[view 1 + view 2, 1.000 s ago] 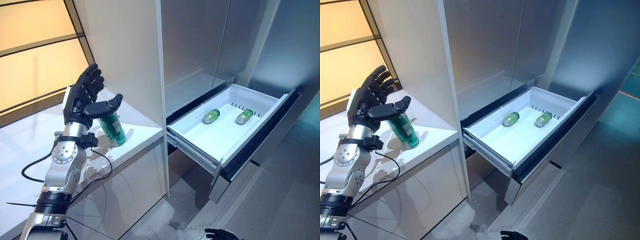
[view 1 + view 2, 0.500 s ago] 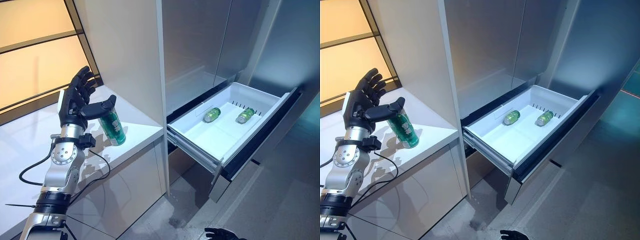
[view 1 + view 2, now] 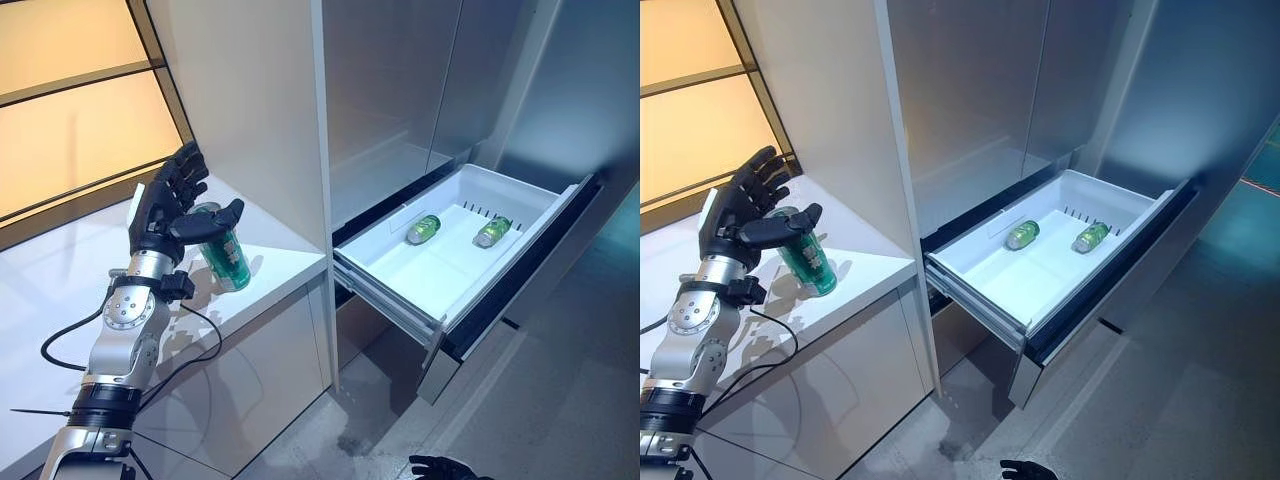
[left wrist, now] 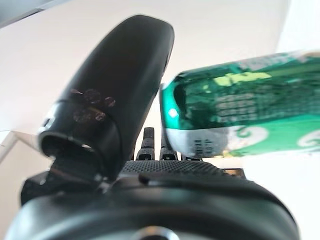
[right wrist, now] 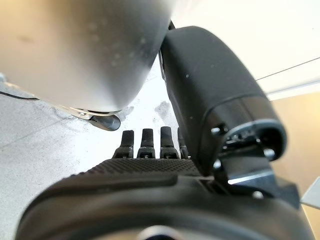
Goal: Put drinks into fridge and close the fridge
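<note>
Left hand (image 3: 168,205) sits at middle left of the frame, over the white worktop (image 3: 270,262), fingers spread and extended, thumb sticking out across the top of a green can (image 3: 226,258). Can stands on the worktop, tilted, just beside the palm; fingers reach past its far side, not wrapped round it. The left wrist view shows the thumb (image 4: 111,105) next to the can (image 4: 240,112), with no clear pinch, so hand reads as spread. To the right of the worktop, a tall white panel (image 3: 260,110), then the fridge (image 3: 400,90) with grey doors at upper centre. Its white drawer (image 3: 400,290) is pulled out at centre right, open. Two green cans lie on their sides in the drawer near the back: one can (image 3: 423,231) toward the left, second can (image 3: 490,232) toward the right, apart from each other. Right hand (image 3: 440,468) shows only at the bottom edge, low over the grey floor (image 3: 560,420); in its wrist view the fingers (image 5: 145,142) look straight, relaxed, holding nothing.
</note>
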